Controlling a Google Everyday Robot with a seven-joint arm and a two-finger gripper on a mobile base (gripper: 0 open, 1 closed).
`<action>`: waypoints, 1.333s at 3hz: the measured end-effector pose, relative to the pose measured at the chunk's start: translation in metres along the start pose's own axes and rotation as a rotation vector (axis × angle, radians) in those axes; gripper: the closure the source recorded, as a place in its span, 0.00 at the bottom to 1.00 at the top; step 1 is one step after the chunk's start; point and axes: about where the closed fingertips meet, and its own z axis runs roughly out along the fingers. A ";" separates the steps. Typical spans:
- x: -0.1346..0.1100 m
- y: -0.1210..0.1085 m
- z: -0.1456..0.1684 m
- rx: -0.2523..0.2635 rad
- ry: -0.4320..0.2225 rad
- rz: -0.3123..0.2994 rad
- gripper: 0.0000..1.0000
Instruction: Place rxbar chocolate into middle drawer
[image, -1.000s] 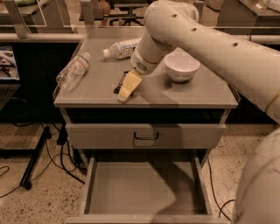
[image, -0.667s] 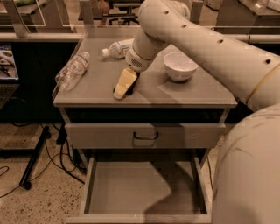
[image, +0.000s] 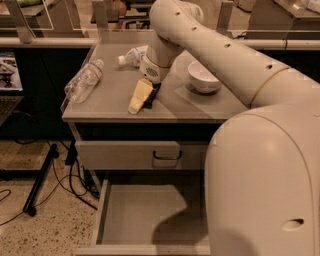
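My gripper (image: 141, 100) is down on the cabinet top, near its front edge and between the two bottles and the bowl. A thin dark shape (image: 152, 95) lies against the gripper's right side. It could be the rxbar chocolate, but I cannot tell, and no other dark bar shows. The middle drawer (image: 145, 210) is pulled out below the cabinet. Its flat grey floor is bare, partly in the arm's shadow, and partly hidden by my arm at the right.
A clear plastic bottle (image: 82, 80) lies on the top at the left, another bottle (image: 132, 55) at the back. A white bowl (image: 204, 77) stands at the right. The top drawer front with a black loop handle (image: 167, 156) is closed. Cables lie on the floor (image: 70, 180) at the left.
The gripper has shifted slightly left along the cabinet top. The arm's near segment has swung closer to the camera and now fills the right side.
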 end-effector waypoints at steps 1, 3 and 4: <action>0.012 0.002 0.004 -0.029 0.037 0.031 0.00; 0.012 0.002 0.004 -0.029 0.037 0.031 0.42; 0.012 0.002 0.004 -0.029 0.037 0.031 0.65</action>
